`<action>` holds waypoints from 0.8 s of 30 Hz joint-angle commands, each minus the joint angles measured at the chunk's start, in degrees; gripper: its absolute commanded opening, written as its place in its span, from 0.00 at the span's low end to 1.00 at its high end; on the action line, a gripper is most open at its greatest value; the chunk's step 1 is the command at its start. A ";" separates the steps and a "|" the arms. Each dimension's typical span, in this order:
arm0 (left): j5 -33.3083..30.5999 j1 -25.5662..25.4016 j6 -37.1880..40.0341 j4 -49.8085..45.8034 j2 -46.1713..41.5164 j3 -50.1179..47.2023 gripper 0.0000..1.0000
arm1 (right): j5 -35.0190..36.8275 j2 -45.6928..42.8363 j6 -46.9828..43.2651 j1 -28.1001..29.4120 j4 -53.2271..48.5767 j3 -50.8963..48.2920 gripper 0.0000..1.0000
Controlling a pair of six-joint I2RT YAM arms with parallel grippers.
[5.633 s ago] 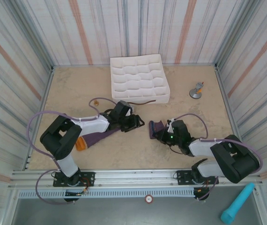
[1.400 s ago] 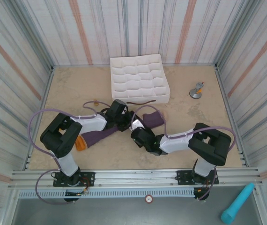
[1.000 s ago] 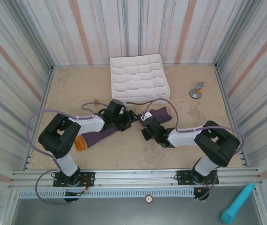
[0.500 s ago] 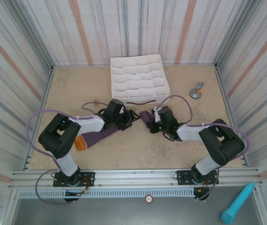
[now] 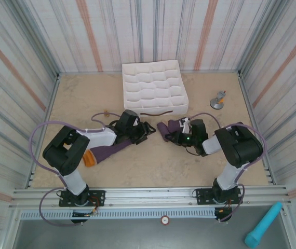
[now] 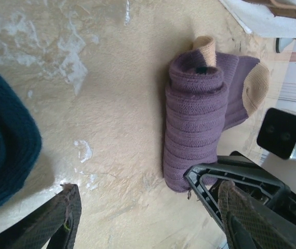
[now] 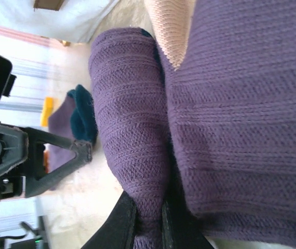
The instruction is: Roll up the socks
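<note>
Centre: the rolled purple knit sock (image 5: 167, 126) lies between the left gripper (image 5: 147, 128) and the right gripper (image 5: 175, 136), leaving a narrow bare strip on the left gripper's side.
12 o'clock: the white gridded fabric box (image 5: 153, 85) blocks the far middle, with bare lanes on either side.
2 o'clock: a small grey metal stand (image 5: 218, 100) is well apart from the box.
10 o'clock: a small brown peg (image 5: 106, 111) sits near the left arm's cable.
8 o'clock: the flat purple sock with orange cuff (image 5: 106, 150) lies under the left arm.
6 o'clock: the tan tabletop (image 5: 153, 166) is bare between the arm bases.
Edges: striped walls (image 5: 23, 78) close three sides.
</note>
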 commanded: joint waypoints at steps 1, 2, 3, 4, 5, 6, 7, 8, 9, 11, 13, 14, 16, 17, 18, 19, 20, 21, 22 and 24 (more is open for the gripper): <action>-0.32 -0.79 2.47 -0.35 0.54 3.01 0.70 | 0.69 6.13 7.80 -1.20 -12.60 -3.53 0.00; -0.23 -0.97 3.04 -0.64 0.98 3.66 0.69 | 0.69 6.74 8.84 -1.64 -12.84 -3.61 0.00; -0.22 -1.19 3.57 -0.94 1.47 4.24 0.69 | 0.63 7.16 9.71 -1.97 -13.23 -3.62 0.00; -0.38 -1.32 4.20 -1.36 1.94 5.04 0.68 | 0.58 7.70 10.59 -2.36 -13.84 -3.48 0.00; -0.54 -1.48 4.90 -1.65 2.41 5.62 0.68 | 0.38 8.19 11.35 -2.64 -14.11 -3.52 0.00; -0.63 -1.59 5.52 -1.84 2.95 6.17 0.68 | 0.36 8.47 11.80 -2.74 -14.06 -3.49 0.00; -0.62 -1.76 6.00 -2.21 3.46 7.02 0.68 | 0.33 8.76 12.19 -2.87 -14.25 -3.42 0.00; -0.44 -1.90 6.35 -2.78 4.16 7.75 0.67 | 0.36 8.97 12.32 -2.83 -14.52 -3.22 0.00; -0.13 -1.94 6.53 -2.91 4.73 8.28 0.67 | 0.44 9.18 12.41 -2.83 -14.96 -3.01 0.00; 0.08 -1.95 6.57 -3.12 6.02 9.35 0.65 | 0.77 9.42 12.49 -2.92 -15.61 -2.67 0.00; 0.13 -1.95 6.85 -3.26 7.27 10.18 0.65 | 0.96 9.48 12.67 -2.92 -15.76 -2.58 0.00; 0.08 -1.95 7.01 -3.29 7.83 10.64 0.64 | 0.97 9.43 12.67 -2.92 -16.02 -2.48 0.00; 0.20 -2.03 7.30 -3.35 8.91 11.46 0.63 | 0.82 9.38 12.72 -2.92 -16.21 -2.35 0.00; 0.29 -2.08 7.36 -3.35 9.46 11.89 0.62 | 0.79 9.35 12.67 -2.96 -16.38 -2.24 0.00; 0.37 -2.12 7.41 -3.35 10.01 12.17 0.62 | 0.79 9.38 12.59 -3.07 -16.51 -2.20 0.00; 0.24 -2.21 7.46 -3.27 10.64 12.55 0.61 | 0.70 9.38 12.58 -3.13 -16.59 -2.21 0.00; 0.22 -2.27 7.55 -3.11 11.01 12.77 0.61 | 0.63 9.46 12.54 -3.27 -16.60 -2.14 0.00; 0.26 -2.34 7.59 -2.80 11.53 13.08 0.61 | 0.52 9.56 12.51 -3.35 -16.60 -2.06 0.00; 0.17 -2.39 7.58 -2.45 12.06 13.32 0.60 | 0.32 9.65 12.51 -3.38 -16.54 -1.93 0.00; 0.13 -2.47 7.45 -2.19 13.07 13.95 0.59 | 0.01 9.85 12.58 -3.61 -16.39 -1.85 0.00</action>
